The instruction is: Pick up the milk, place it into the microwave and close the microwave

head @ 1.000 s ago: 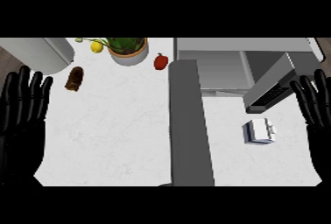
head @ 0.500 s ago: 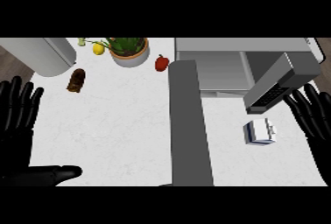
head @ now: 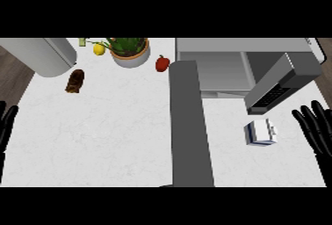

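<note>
Milk (head: 261, 132): standing on the counter (head: 117, 132), right side, near the open microwave (head: 224, 70) door (head: 280, 83).
Right hand (head: 315, 127): fingers spread, just right of the milk, not touching.
Left hand (head: 6, 123): left edge, fingers straight.

a white counter (head: 110, 136) with faint grey marks fills most of the view. a grey strip (head: 190, 127) runs down its middle. brown wood floor (head: 14, 70) shows at the left.

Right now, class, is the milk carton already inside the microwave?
No. The milk carton stands on the counter in front of the open microwave, beside the right hand.
</note>
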Action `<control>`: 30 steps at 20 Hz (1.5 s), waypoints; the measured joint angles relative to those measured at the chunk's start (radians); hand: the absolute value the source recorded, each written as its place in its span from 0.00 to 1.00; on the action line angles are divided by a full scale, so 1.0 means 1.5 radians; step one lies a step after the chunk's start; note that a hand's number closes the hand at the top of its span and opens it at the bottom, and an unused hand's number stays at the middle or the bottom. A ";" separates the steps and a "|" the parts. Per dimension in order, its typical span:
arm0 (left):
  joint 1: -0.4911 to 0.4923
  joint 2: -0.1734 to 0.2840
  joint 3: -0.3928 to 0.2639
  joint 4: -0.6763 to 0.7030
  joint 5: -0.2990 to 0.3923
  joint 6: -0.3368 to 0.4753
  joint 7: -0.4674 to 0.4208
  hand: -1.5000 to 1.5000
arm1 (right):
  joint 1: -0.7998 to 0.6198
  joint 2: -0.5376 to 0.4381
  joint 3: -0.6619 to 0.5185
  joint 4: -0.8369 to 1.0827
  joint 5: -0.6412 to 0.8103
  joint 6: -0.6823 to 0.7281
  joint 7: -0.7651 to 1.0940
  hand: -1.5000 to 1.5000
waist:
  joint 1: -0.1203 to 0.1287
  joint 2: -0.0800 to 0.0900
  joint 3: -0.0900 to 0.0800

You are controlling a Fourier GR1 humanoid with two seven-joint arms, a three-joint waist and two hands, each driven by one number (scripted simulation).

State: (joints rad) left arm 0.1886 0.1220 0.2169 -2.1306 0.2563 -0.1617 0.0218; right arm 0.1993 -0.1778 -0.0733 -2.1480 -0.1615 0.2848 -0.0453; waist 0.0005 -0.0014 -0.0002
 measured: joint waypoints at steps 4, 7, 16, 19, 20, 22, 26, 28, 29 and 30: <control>0.020 0.001 0.018 -0.022 0.022 -0.019 0.009 0.00 | 0.016 0.009 -0.013 0.024 0.017 0.013 -0.022 0.00 | 0.000 0.000 0.000; 0.049 -0.003 0.033 -0.031 0.036 -0.043 -0.003 0.00 | -0.005 0.016 -0.018 0.075 0.036 0.012 -0.040 0.00 | 0.002 0.000 0.000; 0.091 -0.015 0.075 -0.039 0.062 -0.094 -0.017 0.00 | -0.031 0.024 -0.050 0.221 0.070 0.017 -0.116 0.00 | 0.003 0.001 0.000; 0.093 -0.016 0.083 -0.043 0.070 -0.103 -0.013 0.00 | -0.043 0.021 -0.071 0.284 0.081 0.013 -0.154 0.00 | 0.003 0.001 0.000; 0.092 -0.012 0.090 -0.042 0.076 -0.107 -0.011 0.00 | -0.058 0.017 -0.082 0.320 0.084 0.011 -0.169 0.00 | 0.004 0.001 0.000; 0.098 -0.005 0.108 -0.038 0.095 -0.122 -0.013 0.00 | -0.077 0.013 -0.092 0.376 0.097 0.006 -0.198 0.00 | 0.005 0.001 0.000; 0.108 -0.004 0.127 -0.058 0.117 -0.131 0.006 0.00 | -0.101 0.005 -0.109 0.481 0.127 -0.010 -0.265 0.00 | 0.005 0.001 0.001; 0.108 -0.013 0.125 -0.059 0.110 -0.134 0.004 0.00 | -0.116 -0.016 -0.126 0.534 0.128 0.000 -0.291 0.00 | 0.005 0.001 0.000; 0.110 -0.012 0.134 -0.059 0.117 -0.140 0.006 0.00 | -0.124 -0.020 -0.129 0.561 0.134 -0.002 -0.308 0.00 | 0.005 0.001 0.000; 0.108 -0.022 0.125 -0.067 0.106 -0.136 0.010 0.00 | -0.127 -0.018 -0.130 0.577 0.137 -0.005 -0.320 0.00 | 0.004 0.001 0.000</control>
State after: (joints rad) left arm 0.3513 0.0891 0.4037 -2.2311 0.4155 -0.3660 0.0363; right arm 0.0093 -0.2055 -0.2679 -1.2825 0.0441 0.2779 -0.5258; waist 0.0067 0.0002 0.0004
